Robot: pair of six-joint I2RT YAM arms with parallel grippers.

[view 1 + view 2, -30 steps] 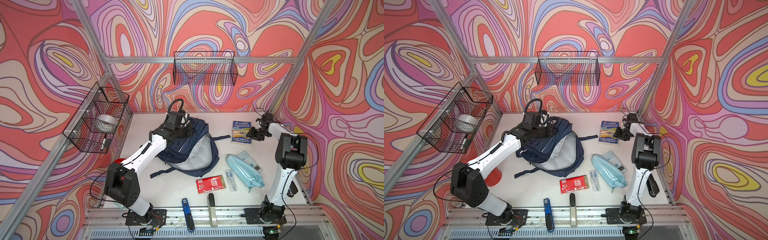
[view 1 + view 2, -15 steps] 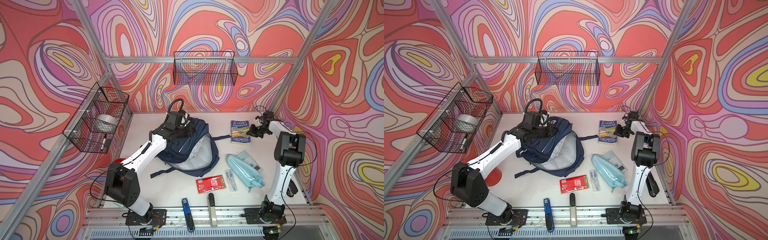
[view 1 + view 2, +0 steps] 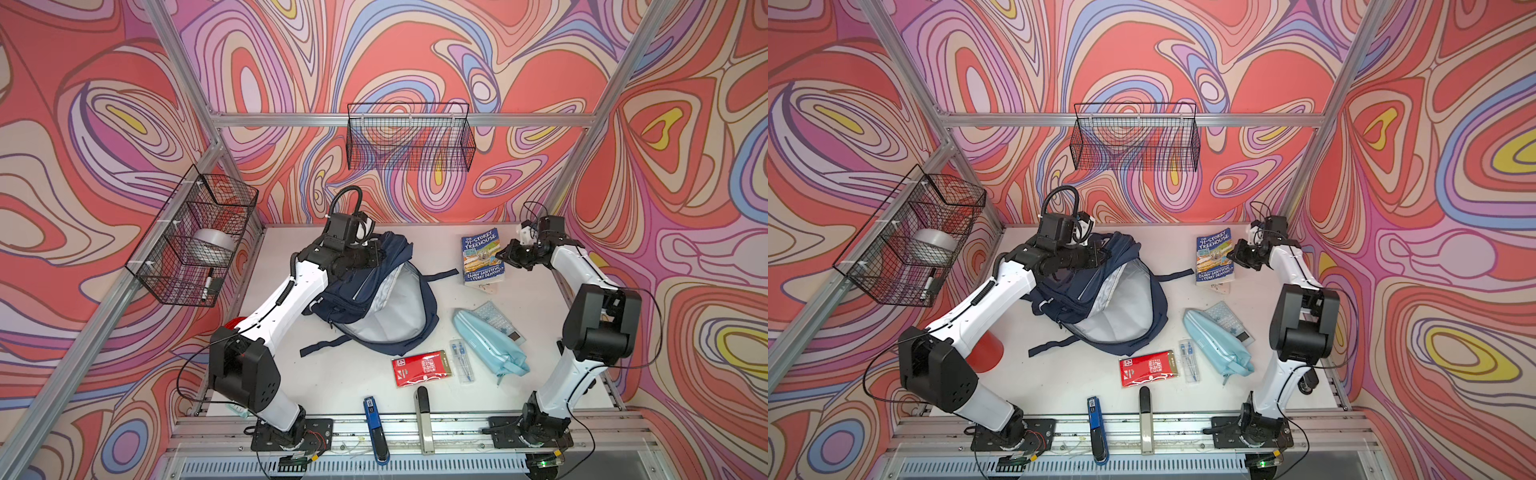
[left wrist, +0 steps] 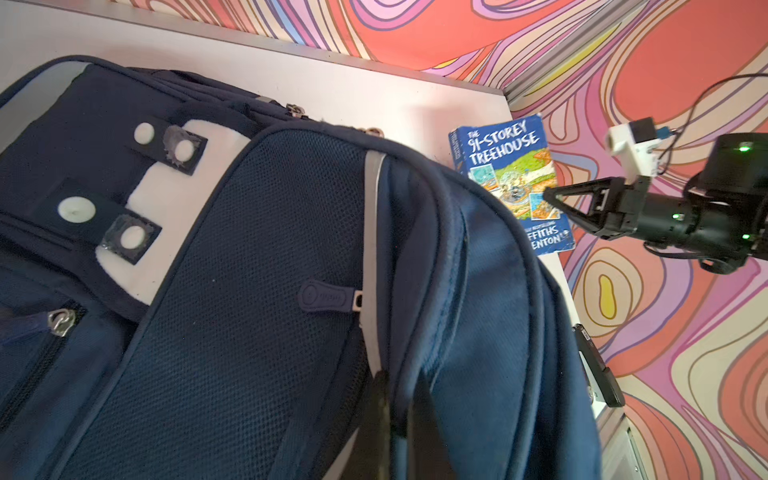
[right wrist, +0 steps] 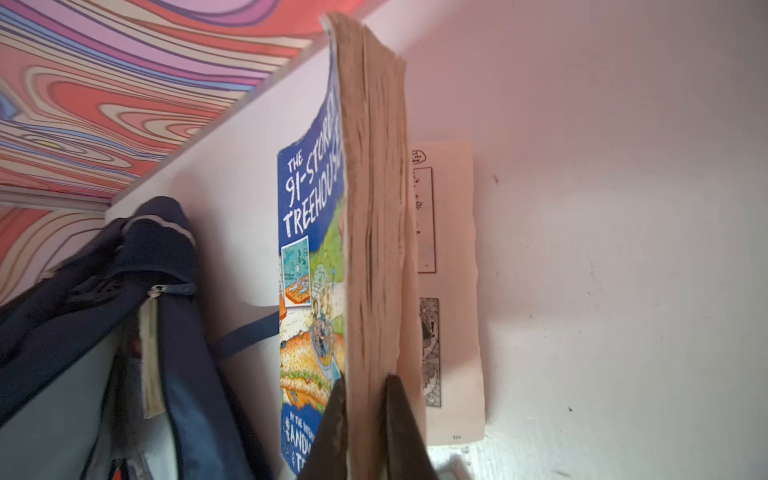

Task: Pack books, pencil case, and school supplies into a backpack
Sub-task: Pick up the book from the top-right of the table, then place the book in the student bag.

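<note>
The navy backpack (image 3: 374, 299) (image 3: 1100, 291) lies open on the table, grey lining showing. My left gripper (image 3: 376, 257) (image 4: 399, 382) is shut on the fabric rim of its opening and holds it up. To the right lies a blue "91-Storey Treehouse" book (image 3: 482, 255) (image 5: 316, 249). My right gripper (image 3: 500, 254) (image 5: 363, 380) is shut on its page block at the right edge, which is raised; a cream printed page (image 5: 444, 291) stays flat beneath. The light blue pencil case (image 3: 490, 345), calculator (image 3: 496, 318), red packet (image 3: 422, 368) and pen pack (image 3: 462, 361) lie near the front right.
A blue stapler (image 3: 374, 419) and a beige-and-black tool (image 3: 423, 411) lie at the front edge. A red cup (image 3: 984, 353) stands under my left arm. Wire baskets hang on the left wall (image 3: 195, 241) and the back wall (image 3: 409, 141).
My right gripper has gone from open beside the book to shut on its right edge, and that edge has come up. The left arm has moved slightly up and left, pulling the backpack's rim with it.
</note>
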